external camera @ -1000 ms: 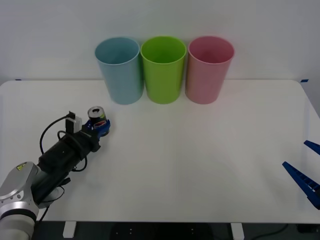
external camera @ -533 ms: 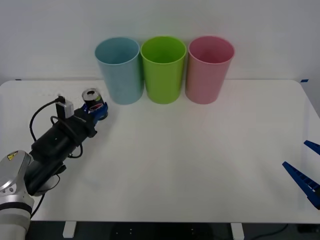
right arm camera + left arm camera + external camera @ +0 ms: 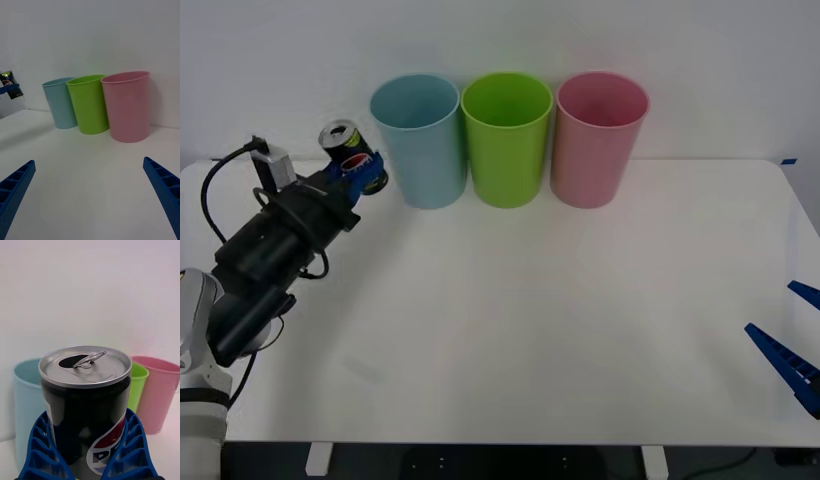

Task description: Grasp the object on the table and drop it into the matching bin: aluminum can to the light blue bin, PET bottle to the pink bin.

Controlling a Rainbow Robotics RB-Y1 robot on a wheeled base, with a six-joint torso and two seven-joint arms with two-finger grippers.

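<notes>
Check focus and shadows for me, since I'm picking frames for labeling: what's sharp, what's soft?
Left wrist view: the can in the left gripper is sharp, the bins behind soft. Front view: even light, faint shadow on the table near the left arm. Right wrist view: the right gripper fingers slightly soft, the pink bin clear.

I lifted my left gripper (image 3: pixel 358 170) up off the table (image 3: pixel 580 300) with the aluminum can (image 3: pixel 345 145) clamped between my fingers, and swung it back and up toward the light blue bin (image 3: pixel 420 140), just beside its rim.
</notes>
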